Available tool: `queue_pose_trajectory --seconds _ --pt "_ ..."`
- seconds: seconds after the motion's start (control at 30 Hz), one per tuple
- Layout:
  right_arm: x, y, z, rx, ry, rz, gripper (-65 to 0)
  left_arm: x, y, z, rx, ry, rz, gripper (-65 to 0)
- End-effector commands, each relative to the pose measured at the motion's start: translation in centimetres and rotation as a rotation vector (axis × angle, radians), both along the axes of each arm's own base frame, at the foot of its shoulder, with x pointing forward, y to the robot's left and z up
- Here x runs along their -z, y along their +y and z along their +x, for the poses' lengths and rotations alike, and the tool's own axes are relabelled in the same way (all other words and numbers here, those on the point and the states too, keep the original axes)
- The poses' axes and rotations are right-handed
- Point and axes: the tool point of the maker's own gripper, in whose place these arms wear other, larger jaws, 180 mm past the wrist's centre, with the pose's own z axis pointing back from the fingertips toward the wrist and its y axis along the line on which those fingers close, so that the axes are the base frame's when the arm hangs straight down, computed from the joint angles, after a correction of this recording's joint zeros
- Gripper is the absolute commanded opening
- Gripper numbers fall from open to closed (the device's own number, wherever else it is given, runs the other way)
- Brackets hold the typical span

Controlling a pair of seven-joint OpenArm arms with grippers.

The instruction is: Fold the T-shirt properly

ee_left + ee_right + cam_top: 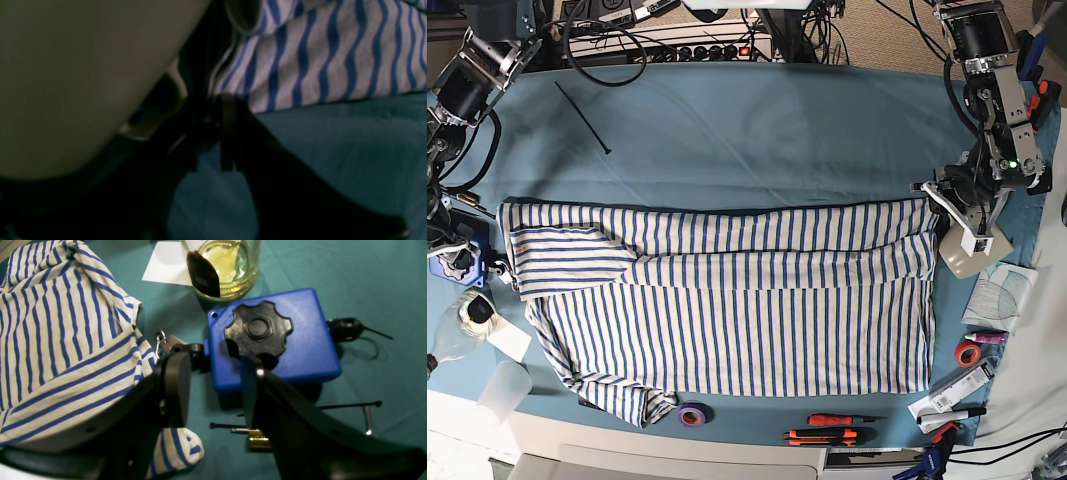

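The T-shirt (727, 300) is lying spread across the teal tablecloth (757, 140). The left gripper (213, 133) is hovering above its right-edge hem; the right gripper (217, 390) is hanging spread at the left edge.

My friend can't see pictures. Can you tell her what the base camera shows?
A striped T-shirt lies spread out on a teal tablecloth, with one robot arm at each end. The left gripper is at the shirt's right edge, the right gripper at its left edge. Tape rolls and pens lie along the near edge.
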Motion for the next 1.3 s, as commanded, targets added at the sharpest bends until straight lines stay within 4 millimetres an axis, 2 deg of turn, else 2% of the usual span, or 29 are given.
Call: queue_pose_trajectory --seconds 0.0,0.27,0.5,0.63,0.73,0.87,1.27 --pt "-0.8 0.1 0.6 -0.016 -0.009 -0.028 -39.0 -1.1 0.5 0.8 0.003 -0.036 0.013 -54.3" --pt "-0.8 0.1 0.6 -0.017 -0.006 -0.027 -39.0 0.2 0.7 1.5 -0.008 -0.019 -0.003 -54.3" --pt "-0.8 0.1 0.6 -0.018 -0.006 -0.026 -39.0 0.3 0.7 1.9 -0.005 0.014 -0.012 -54.3" --pt "-1.0 1.4 1.1 -0.093 -0.029 -0.007 -39.0 0.4 0.7 1.7 -0.002 0.030 -0.012 -54.3" --pt "-1.6 2.6 1.6 -0.154 -0.073 0.028 -39.0 0.0 -0.6 1.8 0.067 0.005 -0.055 -55.5" --pt "-2.0 2.5 1.8 -0.145 -0.089 0.034 -39.0 -0.5 -2.8 1.6 0.123 0.000 -0.153 -55.6" --pt "-2.1 2.5 1.9 -0.146 -0.089 0.036 -39.0 -0.5 -2.9 1.7 0.123 -0.006 -0.158 -55.6"
